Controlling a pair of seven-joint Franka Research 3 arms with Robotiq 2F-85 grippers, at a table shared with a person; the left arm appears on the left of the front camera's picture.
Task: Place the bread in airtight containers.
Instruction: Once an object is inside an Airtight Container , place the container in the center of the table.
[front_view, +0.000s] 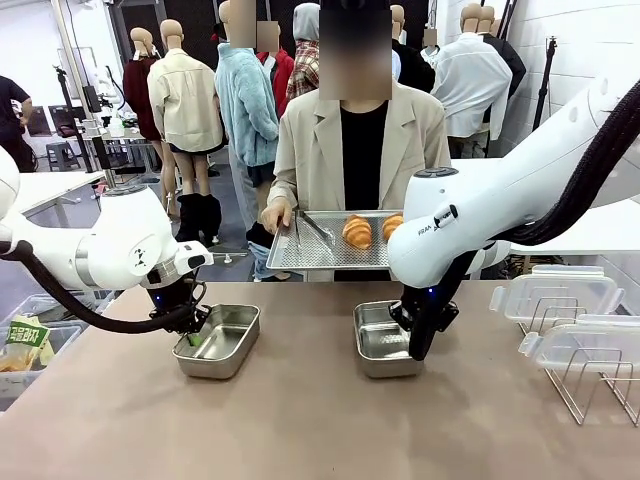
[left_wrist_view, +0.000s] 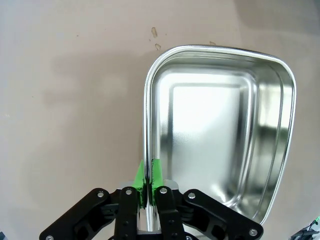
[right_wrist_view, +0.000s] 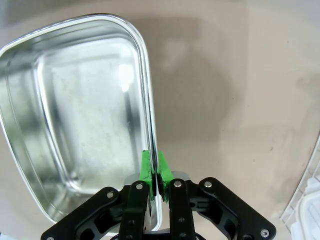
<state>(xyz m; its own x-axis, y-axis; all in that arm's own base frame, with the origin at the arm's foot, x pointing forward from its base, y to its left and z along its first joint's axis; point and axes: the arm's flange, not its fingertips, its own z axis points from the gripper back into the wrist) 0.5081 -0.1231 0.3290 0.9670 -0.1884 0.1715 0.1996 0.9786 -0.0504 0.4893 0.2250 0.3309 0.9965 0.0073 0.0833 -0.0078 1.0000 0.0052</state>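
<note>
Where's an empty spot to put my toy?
Bare table between the left container and right container, and along the near edge. Crowded by the lids and racks at right, and where the left gripper and right gripper pinch the rims.

A brown table (front_view: 300, 420) spans the near part of the scene, with a few small pale marks (left_wrist_view: 155, 34) on its top. At its far side, a person in a beige jacket (front_view: 300, 140) holds a flat perforated metal tray (front_view: 300, 255), with a slim metal utensil (front_view: 318, 228) (tongs, by the look) lying on its left half. A wire rack (front_view: 578, 392) stands on the table's right end. Off the table's left edge, a clear bin (front_view: 62, 338) holds a green packet (front_view: 25, 338).
</note>
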